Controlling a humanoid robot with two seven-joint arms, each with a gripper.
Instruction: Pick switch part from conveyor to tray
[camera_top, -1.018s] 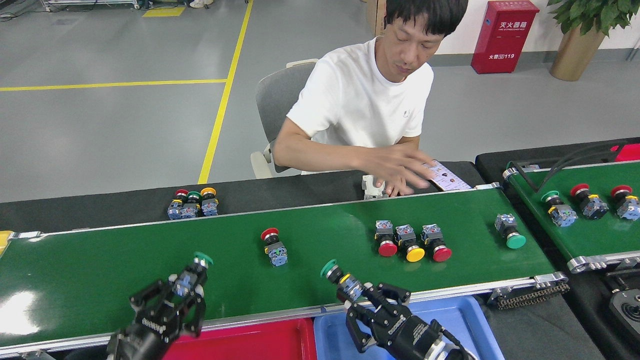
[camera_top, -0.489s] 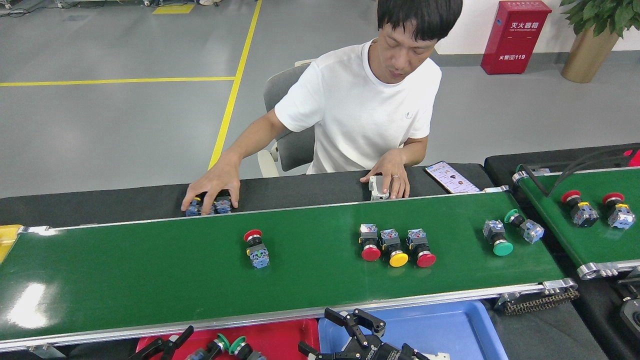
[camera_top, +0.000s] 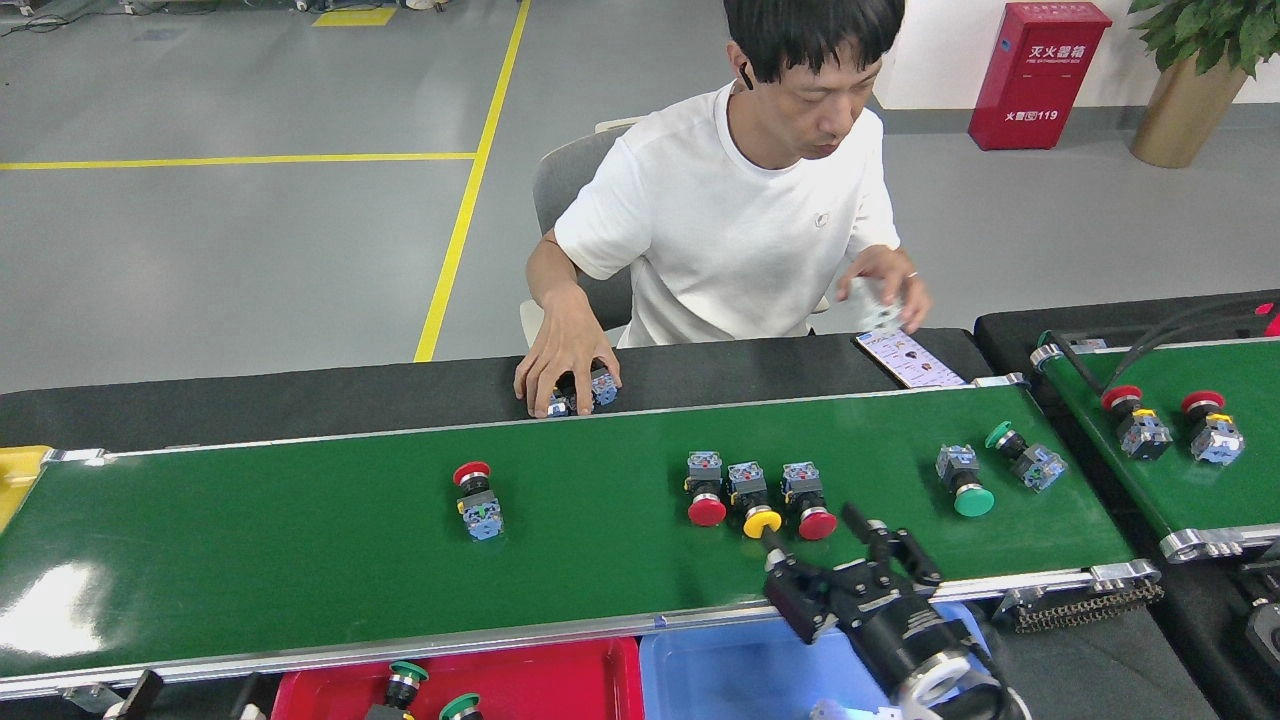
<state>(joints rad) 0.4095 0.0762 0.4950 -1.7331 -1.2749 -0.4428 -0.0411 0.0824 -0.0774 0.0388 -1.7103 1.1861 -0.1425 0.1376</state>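
Since half a second ago the right gripper (camera_top: 815, 540) has risen from over the blue tray (camera_top: 720, 670) to the conveyor (camera_top: 300, 560), its jaws spread wide just before the red switch (camera_top: 806, 500) and yellow switch (camera_top: 752, 498); belt parts have drifted left. Done, I judge: two green switches (camera_top: 405, 680) lie in the red tray (camera_top: 560, 680) below the conveyor's near rail. Left on the conveyor: a lone red one (camera_top: 477, 500), the red-yellow-red trio, two greens (camera_top: 962, 480) at its right end. Only a sliver of the left gripper (camera_top: 135, 695) shows by the conveyor's near rail; I cannot tell its jaws.
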